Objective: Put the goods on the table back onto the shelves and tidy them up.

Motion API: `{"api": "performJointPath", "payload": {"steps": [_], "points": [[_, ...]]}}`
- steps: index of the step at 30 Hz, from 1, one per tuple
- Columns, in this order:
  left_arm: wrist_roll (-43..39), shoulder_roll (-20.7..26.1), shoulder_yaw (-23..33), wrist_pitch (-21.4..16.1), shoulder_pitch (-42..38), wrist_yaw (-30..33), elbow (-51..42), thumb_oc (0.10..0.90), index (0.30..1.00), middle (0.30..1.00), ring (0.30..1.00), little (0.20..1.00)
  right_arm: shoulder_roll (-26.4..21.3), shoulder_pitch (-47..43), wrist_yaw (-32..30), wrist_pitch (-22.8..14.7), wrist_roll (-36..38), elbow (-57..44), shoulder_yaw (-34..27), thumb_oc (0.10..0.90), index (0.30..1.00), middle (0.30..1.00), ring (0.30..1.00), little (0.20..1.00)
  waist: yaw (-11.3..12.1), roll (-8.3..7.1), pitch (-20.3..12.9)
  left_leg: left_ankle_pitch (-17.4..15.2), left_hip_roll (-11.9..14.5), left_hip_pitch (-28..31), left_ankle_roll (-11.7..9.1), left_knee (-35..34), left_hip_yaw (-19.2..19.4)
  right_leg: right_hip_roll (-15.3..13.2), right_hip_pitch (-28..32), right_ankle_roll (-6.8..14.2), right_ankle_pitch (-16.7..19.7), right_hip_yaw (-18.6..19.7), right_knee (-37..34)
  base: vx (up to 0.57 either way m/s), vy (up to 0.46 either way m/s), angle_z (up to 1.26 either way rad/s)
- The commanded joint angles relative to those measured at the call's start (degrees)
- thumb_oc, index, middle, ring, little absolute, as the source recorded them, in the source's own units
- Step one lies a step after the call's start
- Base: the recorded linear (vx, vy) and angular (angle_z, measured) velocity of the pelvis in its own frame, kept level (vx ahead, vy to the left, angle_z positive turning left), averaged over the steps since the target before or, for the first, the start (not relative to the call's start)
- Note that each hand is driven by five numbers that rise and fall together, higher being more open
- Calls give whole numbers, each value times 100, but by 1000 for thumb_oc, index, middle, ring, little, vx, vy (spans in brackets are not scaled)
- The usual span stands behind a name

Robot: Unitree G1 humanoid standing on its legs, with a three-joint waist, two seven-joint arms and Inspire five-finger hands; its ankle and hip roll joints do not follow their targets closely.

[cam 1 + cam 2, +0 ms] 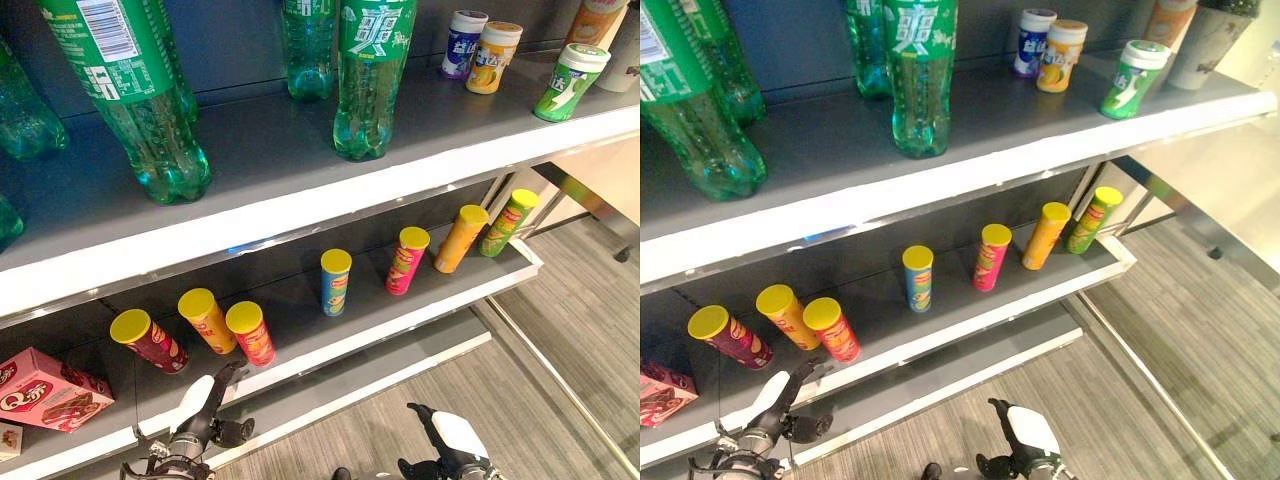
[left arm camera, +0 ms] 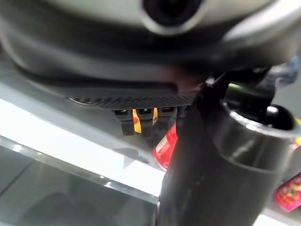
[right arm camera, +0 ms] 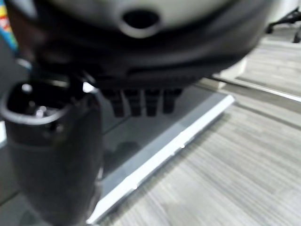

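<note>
Both my hands hang low before the shelves.
Left hand (image 1: 205, 415) and right hand (image 1: 445, 445), lower frame, fingers relaxed, empty; chip cans (image 1: 336, 281) line the lower shelf (image 1: 300, 310).

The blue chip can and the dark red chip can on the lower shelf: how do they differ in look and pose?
The blue chip can has a blue body; the dark red chip can has a maroon one. The blue chip can stands alone near the middle of the lower shelf, while the dark red chip can sits further left, beside two other cans, leaning more in this view. Both have yellow lids.
</note>
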Motion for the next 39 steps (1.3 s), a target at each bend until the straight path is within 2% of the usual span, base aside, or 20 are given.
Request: {"api": "performJointPath", "payload": {"steps": [1,26,39], "points": [[48,56,260,-237,-246,464,-317,800,900,900,900,900,42,-172,-309,-215,144,31,58,800,900,900,900,900,35,-267,78,-552,78,495,-245,228,126,-177,850,983,1489,259,-2143,0,0,0],[100,-34,43,-87,-668,715,511,800,900,900,900,900,68,-211,-338,-241,343,236,146,800,900,900,900,900,11,-292,83,-507,108,540,-287,172,202,-132,890,964,1485,292,-2183,1,-2,-1],[41,-89,-229,-83,-1037,740,671,800,900,900,900,900,17,-284,-329,-248,412,302,228,800,900,900,900,900,-116,-208,72,-493,96,608,-303,142,292,-139,913,965,1485,383,-2200,9,-10,-4]]}}
